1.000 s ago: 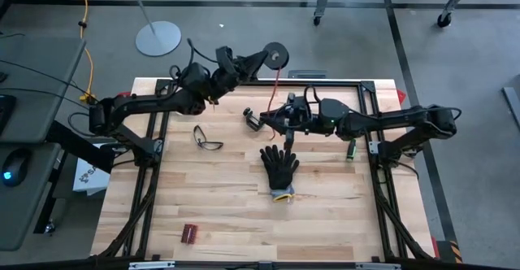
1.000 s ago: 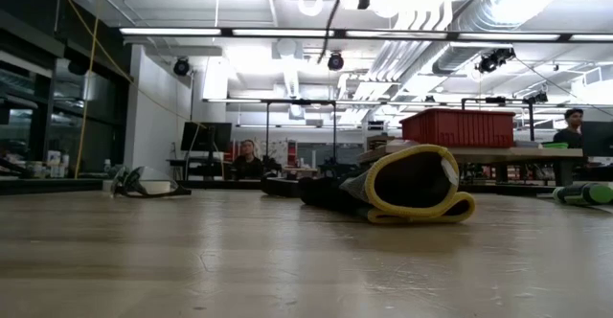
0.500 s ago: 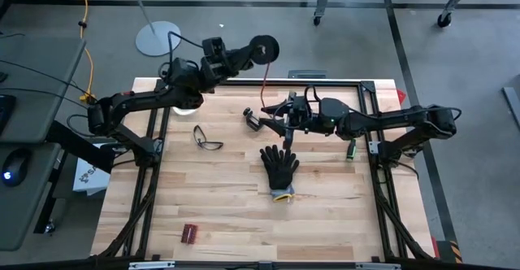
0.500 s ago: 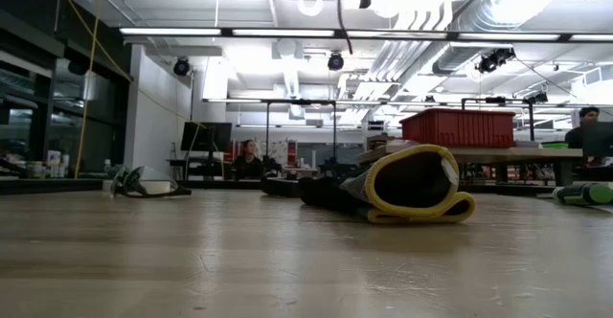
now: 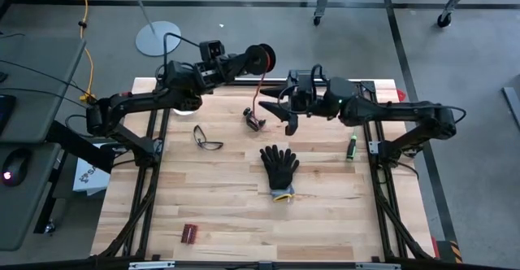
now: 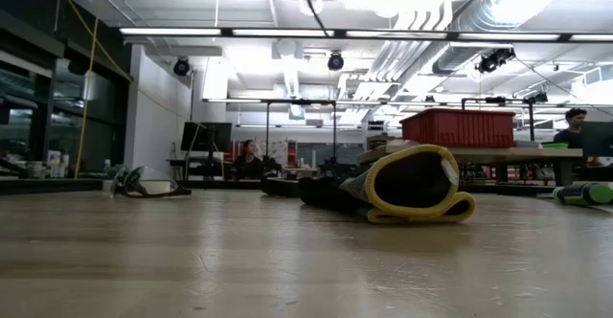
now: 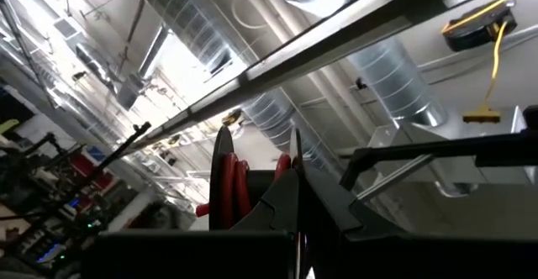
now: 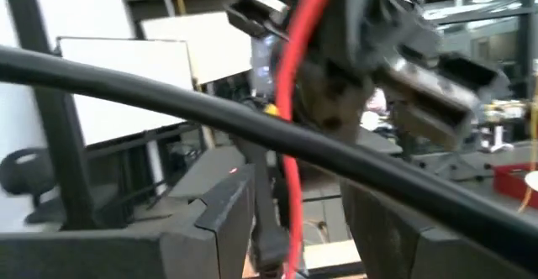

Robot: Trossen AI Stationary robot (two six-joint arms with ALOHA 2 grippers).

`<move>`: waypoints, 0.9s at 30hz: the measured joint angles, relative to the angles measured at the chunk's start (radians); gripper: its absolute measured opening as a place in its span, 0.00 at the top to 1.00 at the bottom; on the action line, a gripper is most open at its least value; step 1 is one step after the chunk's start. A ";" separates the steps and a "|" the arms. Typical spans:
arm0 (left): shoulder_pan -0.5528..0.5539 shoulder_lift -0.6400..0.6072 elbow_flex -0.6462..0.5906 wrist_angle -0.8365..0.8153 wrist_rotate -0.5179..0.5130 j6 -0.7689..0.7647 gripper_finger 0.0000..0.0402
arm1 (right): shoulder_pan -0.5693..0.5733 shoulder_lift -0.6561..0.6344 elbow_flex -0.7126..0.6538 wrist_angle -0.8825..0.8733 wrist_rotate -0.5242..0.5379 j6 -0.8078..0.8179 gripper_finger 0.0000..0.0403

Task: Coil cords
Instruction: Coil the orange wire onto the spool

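A small black round spool [image 5: 260,58] wound with thin red cord is held high over the table's far edge, with my left gripper [image 5: 241,59] shut on it. In the left wrist view the red windings [image 7: 231,186] show between the spool's two black flanges. A free length of the red cord [image 5: 258,89] hangs from the spool down to a small dark piece [image 5: 254,121] on the table. My right gripper [image 5: 281,115] stands open just right of that hanging cord. In the right wrist view the cord [image 8: 290,144] runs in front of its spread fingers. My left gripper holds the spool by one black flange [image 7: 290,168], with its shut fingers [image 7: 282,207] meeting at that flange. It comes at the spool slanting upward, from the table's left. The spool is lifted clear of the table and turned roughly face-on to the high view, with cord hanging below it.
Safety glasses [image 5: 207,138] lie left of centre and a black glove [image 5: 280,166] with a yellow cuff lies mid-table. A green pen-like thing [image 5: 351,148] lies at the right. A small dark red block [image 5: 189,233] sits near the front left. A black frame bar [image 5: 357,81] runs along the far edge.
My left gripper has drawn the spool a little toward the table's left and turned it somewhat. The hanging cord has moved left with it. My right gripper has risen and gone toward the far edge. The dark piece on the table has stayed put.
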 joint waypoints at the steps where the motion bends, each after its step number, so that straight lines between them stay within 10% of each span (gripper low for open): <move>1: 0.000 0.000 0.000 -0.001 -0.002 0.007 1.00 | 0.000 0.000 0.030 -0.045 -0.011 -0.012 0.58; 27: -0.006 -0.002 0.000 0.060 -0.075 -0.007 1.00 | 0.010 0.096 0.122 -0.161 0.114 -0.088 0.58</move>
